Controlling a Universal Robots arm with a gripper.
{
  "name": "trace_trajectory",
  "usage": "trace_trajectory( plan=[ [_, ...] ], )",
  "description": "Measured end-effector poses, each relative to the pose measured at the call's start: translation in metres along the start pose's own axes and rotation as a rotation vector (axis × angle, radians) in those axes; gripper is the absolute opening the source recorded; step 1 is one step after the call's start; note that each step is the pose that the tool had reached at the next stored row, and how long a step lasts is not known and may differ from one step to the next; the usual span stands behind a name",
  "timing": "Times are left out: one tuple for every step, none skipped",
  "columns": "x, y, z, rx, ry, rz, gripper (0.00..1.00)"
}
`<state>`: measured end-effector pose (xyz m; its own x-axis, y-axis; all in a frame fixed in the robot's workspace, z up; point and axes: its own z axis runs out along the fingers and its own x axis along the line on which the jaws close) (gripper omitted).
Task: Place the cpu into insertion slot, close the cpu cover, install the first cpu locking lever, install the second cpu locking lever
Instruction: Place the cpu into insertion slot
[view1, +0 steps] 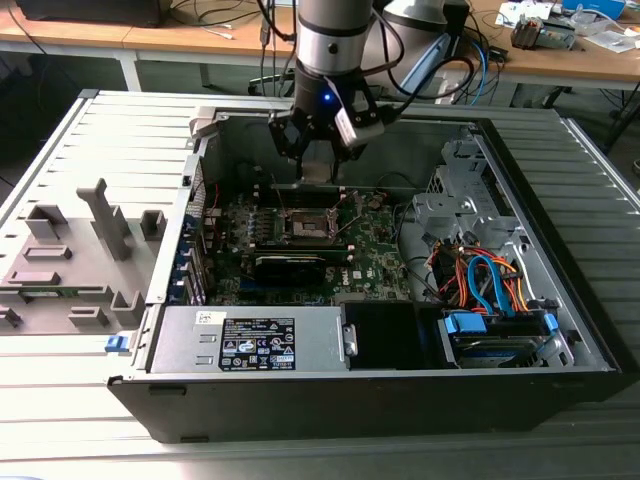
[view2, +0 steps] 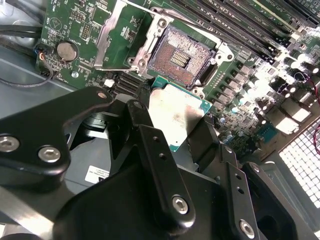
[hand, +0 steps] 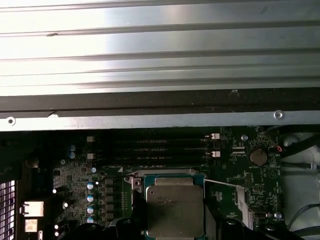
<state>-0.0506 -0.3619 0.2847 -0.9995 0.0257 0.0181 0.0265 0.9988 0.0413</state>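
Observation:
The cpu (view2: 177, 112), a flat square chip with a pale metal top, hangs a little above the motherboard with my gripper (view2: 175, 125) shut on two of its opposite edges. Just beyond it lies the open insertion slot (view2: 182, 57), its contact field bare. The cpu cover (view2: 150, 45), a silver frame plate, stands swung open beside the slot. In the first wrist view the cpu (hand: 175, 210) hides most of the slot, and the cover (hand: 240, 197) sticks out to one side. In the exterior view my gripper (view1: 318, 165) hovers over the slot (view1: 310, 225) inside the computer case.
A long black card (view1: 290, 268) lies just in front of the slot, with memory slots (hand: 155, 147) behind it. The power supply (view1: 250, 340) and a drive cage with coloured cables (view1: 490, 280) fill the case's front and the exterior view's right. A grey fixture (view1: 70, 250) sits outside.

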Motion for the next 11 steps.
trace_trajectory(
  plan=[
    [0.0001, -0.0002, 0.0004, 0.0002, 0.0000, 0.000, 0.55],
    [0.0001, -0.0003, 0.0007, 0.0006, 0.0000, 0.000, 0.55],
    [0.0001, -0.0004, 0.0009, 0.0007, 0.0000, 0.000, 0.55],
    [0.0002, -0.0005, 0.0012, 0.0009, 0.0000, 0.000, 0.55],
    [0.0002, -0.0006, 0.0015, 0.0010, 0.0000, 0.000, 0.55],
    [0.0003, -0.0008, 0.0018, 0.0010, 0.0000, 0.000, 0.55],
    [0.0003, -0.0009, 0.0020, 0.0011, 0.0000, 0.000, 0.55],
    [0.0004, -0.0011, 0.0024, 0.0013, 0.0000, 0.000, 0.55],
    [0.0005, -0.0014, 0.0027, 0.0012, 0.0000, 0.000, 0.55],
    [0.0006, -0.0016, 0.0031, 0.0012, 0.0000, 0.000, 0.55],
    [0.0008, -0.0020, 0.0036, 0.0012, 0.0000, 0.000, 0.55]
  ],
)
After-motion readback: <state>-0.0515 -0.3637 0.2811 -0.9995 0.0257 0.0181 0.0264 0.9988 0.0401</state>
